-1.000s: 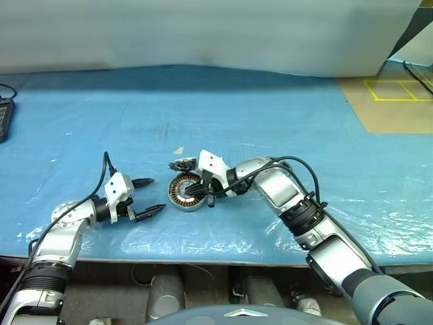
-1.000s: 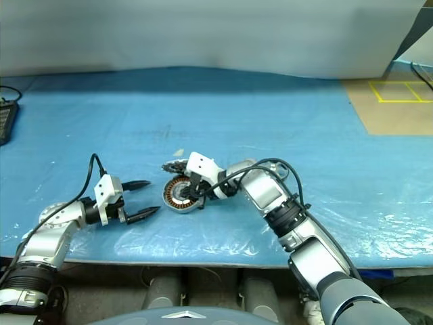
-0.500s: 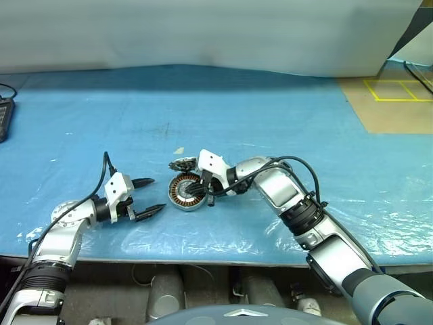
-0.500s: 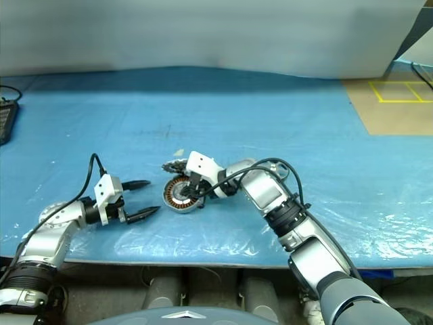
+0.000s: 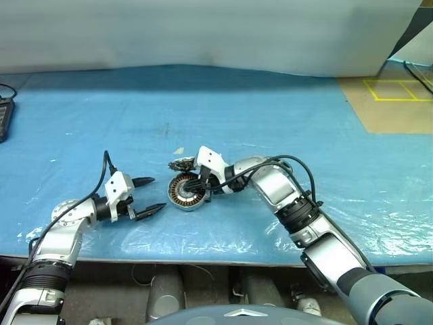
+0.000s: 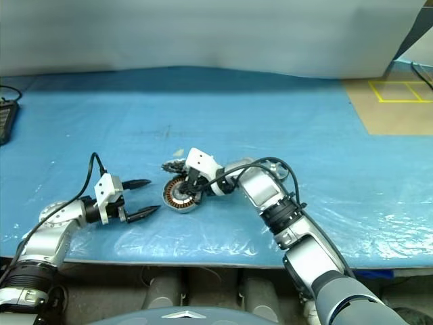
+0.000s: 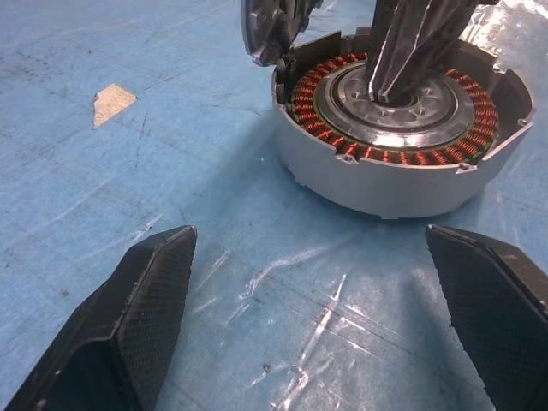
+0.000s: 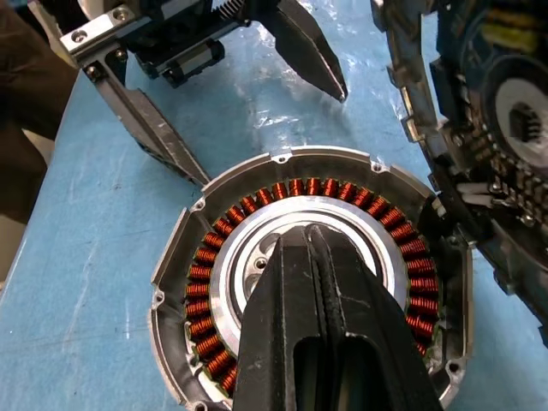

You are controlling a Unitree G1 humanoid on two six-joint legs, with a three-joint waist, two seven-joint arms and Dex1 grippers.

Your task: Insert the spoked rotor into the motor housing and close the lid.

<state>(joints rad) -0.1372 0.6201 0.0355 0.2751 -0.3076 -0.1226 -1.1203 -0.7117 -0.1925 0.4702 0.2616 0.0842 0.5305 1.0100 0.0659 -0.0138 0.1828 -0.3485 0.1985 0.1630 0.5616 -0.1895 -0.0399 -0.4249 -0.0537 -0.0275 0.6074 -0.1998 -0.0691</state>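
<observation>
the motor housing [image 5: 186, 192] sits open-topped on the blue desk [image 5: 270, 122], near its front edge, copper windings showing. the right pincer [image 8: 315, 257] is closed, its tips pressed together down on the housing's silver centre. the lid [image 5: 183, 164] leans tilted against the housing's far side. the left pincer [image 5: 148, 196] rests wide open just left of the housing, holding nothing.

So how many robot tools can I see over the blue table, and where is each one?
2. The left tool, open, is just left of the motor housing, apart from it. The right tool, shut, has its tips at the centre of the motor housing.
</observation>
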